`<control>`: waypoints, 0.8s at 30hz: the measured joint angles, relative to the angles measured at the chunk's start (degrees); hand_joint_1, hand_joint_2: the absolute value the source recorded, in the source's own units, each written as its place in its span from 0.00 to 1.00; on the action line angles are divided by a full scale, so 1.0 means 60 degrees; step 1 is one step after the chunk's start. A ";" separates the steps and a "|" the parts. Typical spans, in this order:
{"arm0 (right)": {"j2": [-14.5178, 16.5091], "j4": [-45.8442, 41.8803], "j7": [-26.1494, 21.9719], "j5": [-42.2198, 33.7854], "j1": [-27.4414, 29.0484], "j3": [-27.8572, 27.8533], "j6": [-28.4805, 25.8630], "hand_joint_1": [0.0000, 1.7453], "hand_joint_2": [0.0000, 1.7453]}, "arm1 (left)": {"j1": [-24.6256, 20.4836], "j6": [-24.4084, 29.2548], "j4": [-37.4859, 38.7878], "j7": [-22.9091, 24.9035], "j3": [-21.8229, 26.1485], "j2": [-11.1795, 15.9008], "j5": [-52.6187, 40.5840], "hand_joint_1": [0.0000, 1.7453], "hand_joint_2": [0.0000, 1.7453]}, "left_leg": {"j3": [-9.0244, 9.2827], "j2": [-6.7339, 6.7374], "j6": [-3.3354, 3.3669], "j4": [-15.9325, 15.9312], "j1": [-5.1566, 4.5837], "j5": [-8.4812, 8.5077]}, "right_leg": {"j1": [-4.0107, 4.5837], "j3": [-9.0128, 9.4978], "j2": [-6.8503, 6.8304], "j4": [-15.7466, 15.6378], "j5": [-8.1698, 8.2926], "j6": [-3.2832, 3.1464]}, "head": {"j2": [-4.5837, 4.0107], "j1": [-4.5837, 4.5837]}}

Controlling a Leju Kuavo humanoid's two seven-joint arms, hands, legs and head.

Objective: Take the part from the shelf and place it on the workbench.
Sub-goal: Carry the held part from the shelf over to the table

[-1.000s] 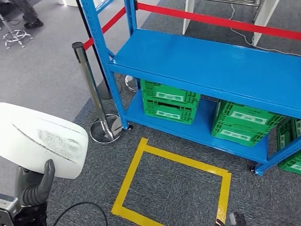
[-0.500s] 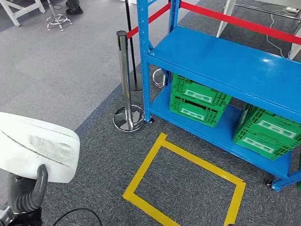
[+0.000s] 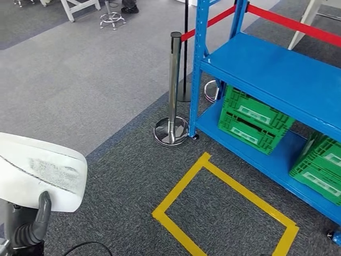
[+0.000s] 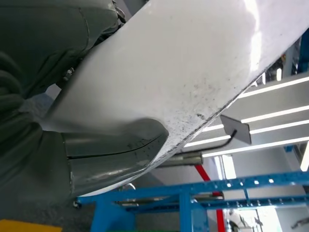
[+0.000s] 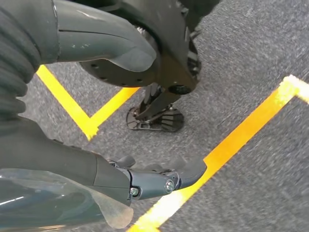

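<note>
A large white curved part [image 3: 40, 173], scuffed grey on top, sits at the lower left of the head view. My left hand [image 3: 29, 226] grips it from below, a dark finger curling up against its edge. The left wrist view has the part's pale underside [image 4: 182, 72] resting over the grey thumb [image 4: 109, 162]. My right hand [image 5: 54, 154] hangs over the carpet, thumb [image 5: 105, 41] and dark fingers [image 5: 156, 180] apart, holding nothing. The blue shelf [image 3: 281, 74] stands at the right, its upper board bare.
Green crates [image 3: 253, 117] [image 3: 322, 168] stand on the shelf's lower board. A chrome stanchion [image 3: 173, 85] with a red belt [image 3: 293, 24] stands at the shelf's corner. A yellow tape rectangle [image 3: 225, 178] marks the carpet. A stool [image 3: 110, 18] stands far left. A black cable [image 3: 86, 246] lies nearby.
The whole picture has shifted: the camera has turned left, so shelf, stanchion and tape rectangle slide right. The white part stays held in my left hand.
</note>
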 joint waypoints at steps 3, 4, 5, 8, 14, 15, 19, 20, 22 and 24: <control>-0.0037 0.0013 -0.0125 0.0002 -0.0066 0.0109 -0.0103 0.00 1.00 | -0.0006 0.0031 -0.0026 -0.0009 -0.0001 0.0004 0.0036 1.00 1.00 | 0.0692 0.0498 0.0173 -0.1311 -0.0145 0.0250 | 0.0031 0.0069 -0.0283 -0.0002 -0.0021 0.0140 | 0.0000 0.0004; -0.0055 0.0020 -0.0157 0.0003 -0.0091 0.0155 -0.0120 0.00 1.00 | -0.0002 0.0033 -0.0032 -0.0013 -0.0001 0.0009 0.0053 1.00 1.00 | 0.0675 0.0487 0.0246 -0.1354 -0.0198 0.0221 | 0.0037 0.0095 -0.0375 -0.0014 -0.0007 0.0197 | 0.0000 0.0006; -0.0071 0.0026 -0.0178 0.0004 -0.0120 0.0205 -0.0127 0.00 1.00 | 0.0009 0.0033 -0.0044 -0.0017 0.0000 0.0015 0.0066 1.00 1.00 | 0.0639 0.0404 0.0329 -0.1404 -0.0202 0.0237 | 0.0035 0.0128 -0.0431 -0.0029 -0.0012 0.0259 | 0.0000 0.0004; -0.0143 0.0046 -0.0232 -0.0005 -0.0175 0.0300 -0.0179 0.00 1.00 | 0.0006 0.0026 -0.0080 -0.0049 0.0000 0.0026 0.0080 1.00 1.00 | 0.0613 0.0123 0.0560 -0.1595 -0.0169 0.0357 | 0.0005 -0.0179 0.0236 0.0539 -0.0437 0.0358 | 0.0000 0.0045; -0.0363 0.0483 -0.0680 -0.0294 -0.0318 0.0636 -0.0653 0.00 1.00 | -0.0080 -0.0060 -0.0086 -0.0064 -0.0017 0.0012 0.0164 1.00 1.00 | 0.0574 -0.0594 0.0680 -0.1554 -0.0282 0.0397 | 0.0019 -0.1438 0.0871 0.2344 -0.0491 0.0277 | 0.0000 0.0091; -0.0420 0.0584 -0.0765 -0.0408 -0.0380 0.0730 -0.0761 0.00 1.00 | -0.0103 -0.0069 -0.0085 -0.0056 -0.0024 0.0009 0.0165 1.00 1.00 | 0.0569 -0.0719 0.0674 -0.1515 -0.0282 0.0385 | 0.0016 -0.1227 0.1022 0.1710 -0.0071 0.0250 | 0.0000 0.0093; -0.0628 0.1002 -0.0912 -0.0799 -0.0610 0.1148 -0.1152 0.00 1.00 | -0.0212 -0.0131 -0.0066 -0.0033 -0.0039 -0.0006 0.0177 1.00 1.00 | 0.0343 -0.1179 0.0510 -0.1318 -0.0257 0.0381 | 0.0010 -0.0700 0.1555 0.0377 0.0362 0.0187 | 0.0000 0.0088; -0.0661 0.1095 -0.0937 -0.0844 -0.0665 0.1252 -0.1232 0.00 1.00 | -0.0219 -0.0145 -0.0064 -0.0039 -0.0041 -0.0012 0.0182 1.00 1.00 | 0.0281 -0.1286 0.0450 -0.1307 -0.0230 0.0414 | 0.0013 -0.0679 0.1450 0.0343 0.0377 0.0152 | 0.0000 0.0095; -0.0736 0.1300 -0.0999 -0.0900 -0.0798 0.1429 -0.1395 0.00 1.00 | -0.0237 -0.0171 -0.0054 -0.0089 -0.0028 -0.0024 0.0228 1.00 1.00 | 0.0168 -0.1076 0.0340 -0.1149 -0.0224 0.0333 | -0.0003 -0.0650 0.1224 0.0269 0.0445 0.0056 | 0.0000 0.0074; -0.0792 0.1536 -0.1083 -0.0934 -0.0929 0.1577 -0.1524 0.00 1.00 | -0.0333 -0.0226 -0.0031 -0.0159 -0.0011 -0.0034 0.0282 1.00 1.00 | -0.0191 -0.0563 0.0234 -0.0375 -0.0205 -0.0121 | -0.0019 -0.0621 0.0962 0.0215 0.0472 -0.0007 | 0.0000 0.0024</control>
